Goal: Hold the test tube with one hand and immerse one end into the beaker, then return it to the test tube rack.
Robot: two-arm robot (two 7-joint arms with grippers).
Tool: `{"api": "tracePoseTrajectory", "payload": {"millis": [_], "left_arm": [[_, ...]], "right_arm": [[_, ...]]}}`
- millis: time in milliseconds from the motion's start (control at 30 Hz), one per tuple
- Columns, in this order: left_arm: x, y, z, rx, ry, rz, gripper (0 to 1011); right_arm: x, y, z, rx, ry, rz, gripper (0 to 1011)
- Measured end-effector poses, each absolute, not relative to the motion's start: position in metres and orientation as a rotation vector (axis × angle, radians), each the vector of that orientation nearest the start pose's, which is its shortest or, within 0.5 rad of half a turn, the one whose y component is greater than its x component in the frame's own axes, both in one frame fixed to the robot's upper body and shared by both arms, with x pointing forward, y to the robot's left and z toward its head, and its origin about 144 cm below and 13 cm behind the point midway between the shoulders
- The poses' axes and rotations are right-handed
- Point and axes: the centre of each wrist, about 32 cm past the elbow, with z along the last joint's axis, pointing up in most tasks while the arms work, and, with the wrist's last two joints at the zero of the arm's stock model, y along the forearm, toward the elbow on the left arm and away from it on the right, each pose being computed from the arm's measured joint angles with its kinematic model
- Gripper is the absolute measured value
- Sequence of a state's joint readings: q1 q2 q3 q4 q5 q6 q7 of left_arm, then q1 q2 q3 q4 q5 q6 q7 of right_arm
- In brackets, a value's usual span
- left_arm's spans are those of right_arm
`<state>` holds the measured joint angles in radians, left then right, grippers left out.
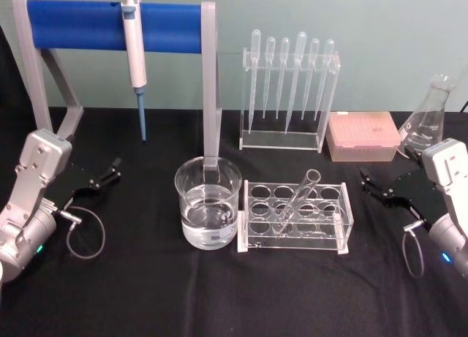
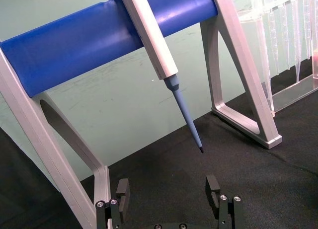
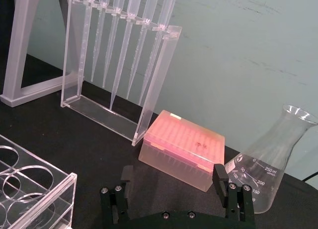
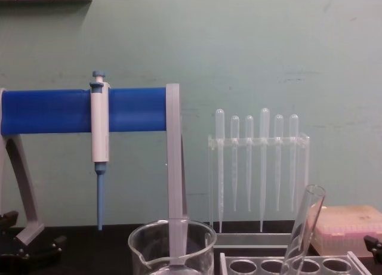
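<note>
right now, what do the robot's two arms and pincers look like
The left arm and right arm are silver-grey, with boxy wrist housings and a small blue-green light each. The left pincer and right pincer are black, two-fingered, with small silver screws. A thin grey cable loops from each wrist.

Pipette stand (image 1: 80,28) at back left: blue horizontal bar on grey angled legs. White-and-blue micropipette (image 1: 134,55) hangs from bar, tip pointing down. Clear acrylic rack (image 1: 281,138) at back centre, right of stand, holds six frosted plastic transfer pipettes (image 1: 289,74) upright, bulbs up. Pink pipette tip box (image 1: 363,135) with translucent lid just right of rack. Glass Erlenmeyer flask (image 1: 427,121) just beside box on its right, marked 250 ml. Black cloth (image 1: 219,293) covers table; pale green wall (image 1: 351,23) behind
</note>
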<state>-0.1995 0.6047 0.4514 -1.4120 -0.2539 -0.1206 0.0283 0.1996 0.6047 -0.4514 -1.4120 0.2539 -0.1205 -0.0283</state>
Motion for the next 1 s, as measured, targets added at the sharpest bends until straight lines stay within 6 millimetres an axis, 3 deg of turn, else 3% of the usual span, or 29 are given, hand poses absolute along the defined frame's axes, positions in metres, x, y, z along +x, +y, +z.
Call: {"api": "tracePoseTrajectory", "payload": {"millis": [1000], "left_arm": [[0.4886,0.3097,1.1398,0.304,-0.285,1.248,1000]], "right_arm": [[0.4886,-0.3097,1.1398,-0.304,-0.285,-1.248,1003]]}}
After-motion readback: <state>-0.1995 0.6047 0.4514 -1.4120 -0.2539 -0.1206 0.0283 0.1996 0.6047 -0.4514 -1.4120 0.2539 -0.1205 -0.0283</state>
